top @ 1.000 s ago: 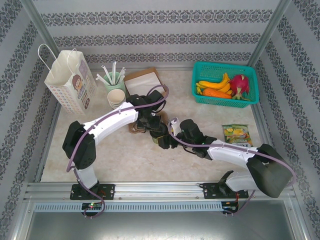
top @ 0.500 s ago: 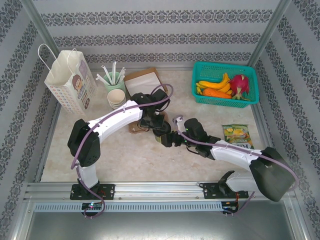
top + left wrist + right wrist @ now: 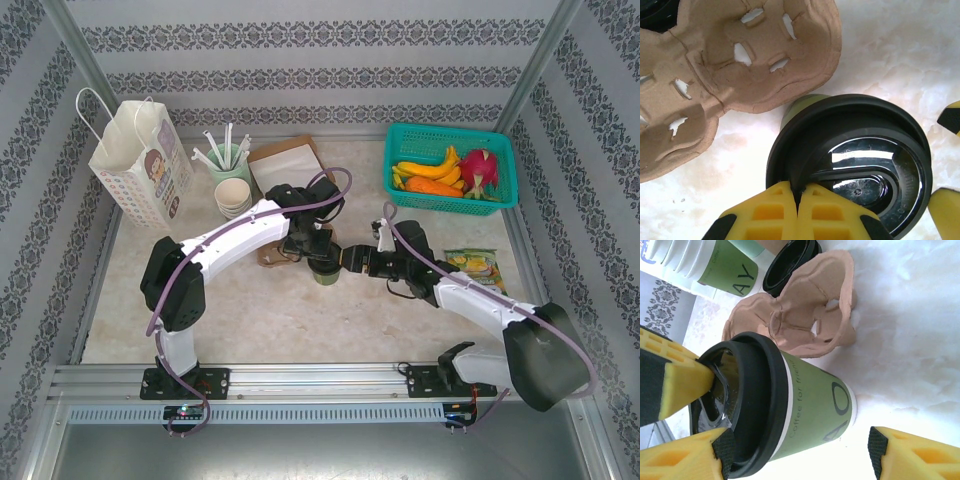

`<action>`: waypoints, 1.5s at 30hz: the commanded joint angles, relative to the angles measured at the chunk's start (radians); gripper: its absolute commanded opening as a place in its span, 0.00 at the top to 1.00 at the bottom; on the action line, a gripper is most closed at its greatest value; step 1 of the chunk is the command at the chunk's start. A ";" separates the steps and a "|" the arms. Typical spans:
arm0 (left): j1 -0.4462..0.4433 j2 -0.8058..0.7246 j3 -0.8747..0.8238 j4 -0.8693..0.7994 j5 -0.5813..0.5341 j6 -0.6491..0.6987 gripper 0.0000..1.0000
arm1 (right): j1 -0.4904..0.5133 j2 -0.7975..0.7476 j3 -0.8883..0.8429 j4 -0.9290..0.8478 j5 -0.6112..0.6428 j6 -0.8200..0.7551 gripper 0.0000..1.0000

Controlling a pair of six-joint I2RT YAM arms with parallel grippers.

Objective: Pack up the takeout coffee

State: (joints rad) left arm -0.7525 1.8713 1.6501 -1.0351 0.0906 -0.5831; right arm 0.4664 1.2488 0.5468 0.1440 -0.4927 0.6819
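Note:
The takeout coffee (image 3: 326, 271), an olive-green paper cup (image 3: 815, 410) under a black lid (image 3: 855, 160), stands upright on the table at the centre. My left gripper (image 3: 315, 248) (image 3: 799, 189) comes down from above, shut on the lid's near rim. One of its yellow fingers (image 3: 675, 385) reaches into the lid's recess. My right gripper (image 3: 355, 258) (image 3: 797, 450) is open just right of the cup, its padded fingertips (image 3: 877, 447) level with the cup's sides and not touching it.
A brown pulp cup carrier (image 3: 740, 65) (image 3: 805, 315) (image 3: 272, 255) lies right beside the cup, with another black lid (image 3: 790, 262) behind it. Paper bag (image 3: 140, 160), straw holder (image 3: 228, 155), stacked cups (image 3: 233, 195), brown box (image 3: 290, 165), fruit basket (image 3: 400, 190) and snack packet (image 3: 475, 270) stand around.
My right arm has swung back to the right, drawing its gripper off the cup's side. The left gripper has stayed on the lid; the cup has barely shifted.

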 commanded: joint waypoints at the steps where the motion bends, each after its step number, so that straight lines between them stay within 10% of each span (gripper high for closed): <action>1: -0.031 0.063 -0.012 -0.065 0.055 0.032 0.95 | 0.002 0.041 0.055 -0.004 -0.046 0.045 0.32; 28: -0.016 0.072 -0.219 0.068 0.162 -0.020 1.00 | 0.004 0.177 -0.002 -0.270 0.143 0.050 0.77; 45: -0.010 0.034 0.042 -0.058 -0.034 0.060 1.00 | -0.018 0.060 0.139 -0.148 0.075 0.133 0.67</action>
State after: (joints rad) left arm -0.7452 1.8774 1.6642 -1.0241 0.0669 -0.5674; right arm 0.4641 1.3308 0.6594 0.0170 -0.4934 0.7959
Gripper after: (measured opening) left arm 0.049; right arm 0.326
